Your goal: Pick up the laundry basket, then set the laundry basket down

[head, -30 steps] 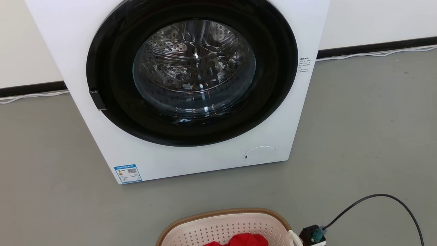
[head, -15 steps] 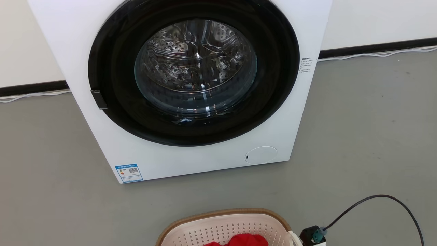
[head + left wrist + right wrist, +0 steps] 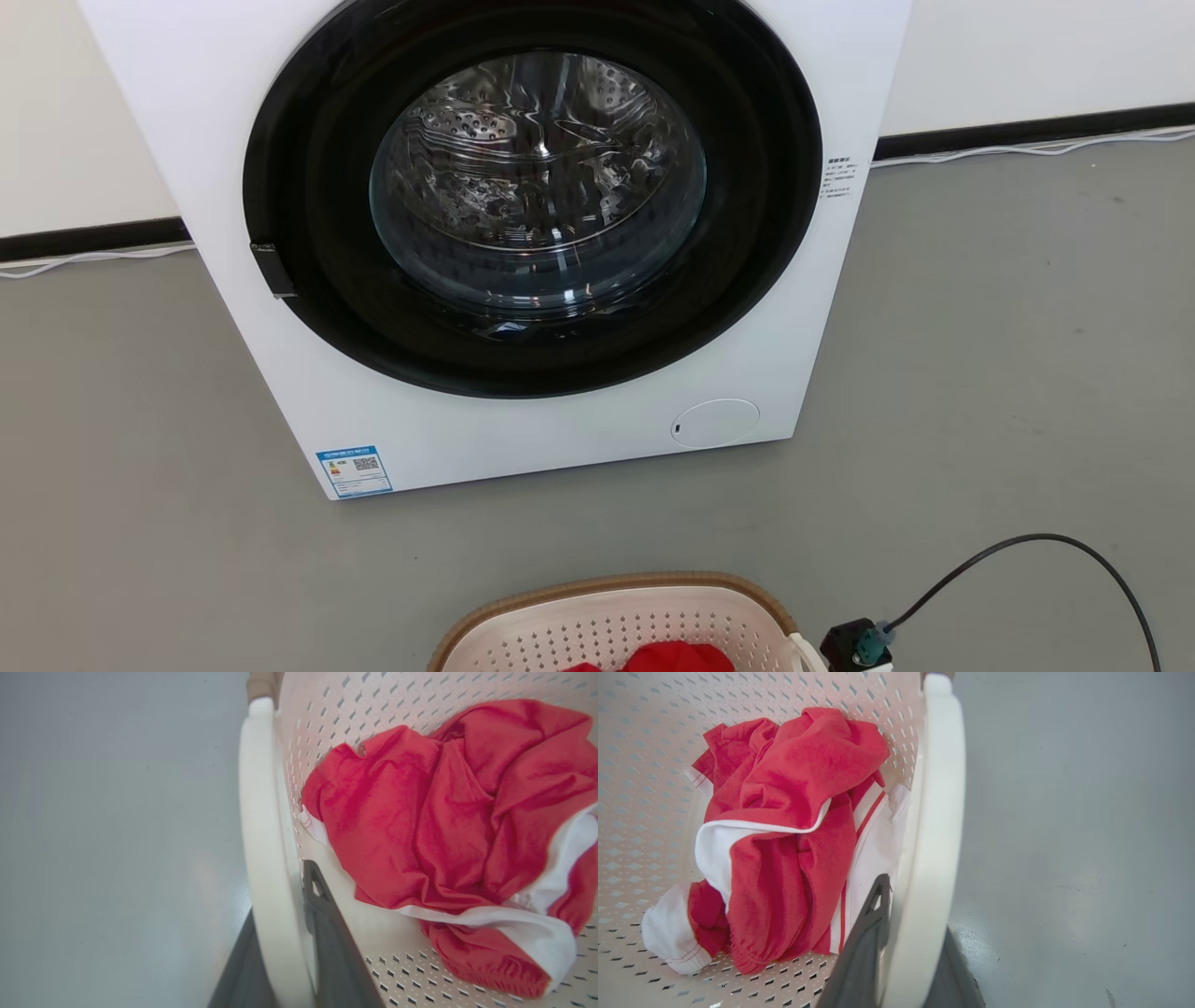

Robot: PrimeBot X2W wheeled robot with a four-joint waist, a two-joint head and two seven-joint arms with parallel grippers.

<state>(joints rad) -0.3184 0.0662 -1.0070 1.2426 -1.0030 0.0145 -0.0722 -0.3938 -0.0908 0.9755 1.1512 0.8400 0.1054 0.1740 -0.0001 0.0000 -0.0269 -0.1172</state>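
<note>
Clamped narrow on basket (image 3: 560,635) handles: left jaws on left handle (image 3: 264,835), right jaws on right handle (image 3: 931,812). Long axis jaw to jaw; needs level lift.

The left gripper (image 3: 285,914) comes up from 6 o'clock with its 2 dark fingers clamped across the white loop handle (image 3: 261,826) of the laundry basket (image 3: 397,700), 1 finger inside the perforated wall and 1 outside. A crumpled red and white garment (image 3: 434,812) lies in the basket toward 3 o'clock. Bare grey floor (image 3: 117,835) lies toward 9 o'clock.
</note>
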